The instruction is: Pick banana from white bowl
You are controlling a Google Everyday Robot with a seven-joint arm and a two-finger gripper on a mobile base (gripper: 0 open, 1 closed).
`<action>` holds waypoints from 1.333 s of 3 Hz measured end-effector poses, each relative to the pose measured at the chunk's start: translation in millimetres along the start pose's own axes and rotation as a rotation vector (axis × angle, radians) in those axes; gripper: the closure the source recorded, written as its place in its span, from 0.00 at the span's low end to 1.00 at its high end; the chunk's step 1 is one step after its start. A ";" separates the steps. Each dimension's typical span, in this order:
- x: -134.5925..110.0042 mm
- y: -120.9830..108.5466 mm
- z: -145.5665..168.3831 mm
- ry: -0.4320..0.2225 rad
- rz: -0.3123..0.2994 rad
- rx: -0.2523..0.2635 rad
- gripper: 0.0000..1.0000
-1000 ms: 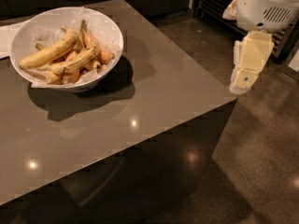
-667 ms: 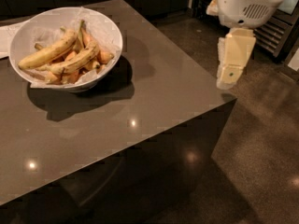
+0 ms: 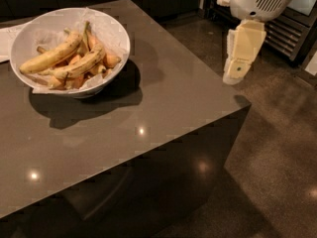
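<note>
Nothing picked yet: speckled banana (image 3: 81, 64) lies in white bowl (image 3: 122, 36) among other fruit; gripper (image 3: 236, 75) hangs beyond the table (image 3: 163, 108) corner, well apart, fully open; approach, grasp and lift remain

A large, round, deep white bowl (image 3: 20, 43) with smooth sloping sides and a crinkled white paper lining stands upright, well apart from the gripper (image 3: 234, 76), far off to its left in the view. Inside lies the banana (image 3: 81, 63), yellow with brown speckles and darker patches, gently curved and roughly half as long as the bowl is wide. It rests on its side across other fruit (image 3: 111, 60), slanting upward to the right, so one end points toward the gripper (which hangs at the right of the view, touching neither banana nor bowl)
</note>
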State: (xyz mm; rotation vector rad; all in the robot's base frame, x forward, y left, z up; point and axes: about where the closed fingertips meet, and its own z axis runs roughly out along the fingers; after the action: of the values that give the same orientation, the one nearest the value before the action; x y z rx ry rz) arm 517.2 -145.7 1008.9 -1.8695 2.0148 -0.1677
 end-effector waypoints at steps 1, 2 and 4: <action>-26.6 -31.8 -0.6 -0.075 -0.038 0.051 0.00; -56.2 -54.9 1.5 -0.117 -0.115 0.067 0.00; -59.0 -62.2 4.8 -0.126 -0.135 0.084 0.00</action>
State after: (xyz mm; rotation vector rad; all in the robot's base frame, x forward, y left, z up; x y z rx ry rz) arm 579.3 -93.7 1037.5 -1.9137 1.7727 -0.1649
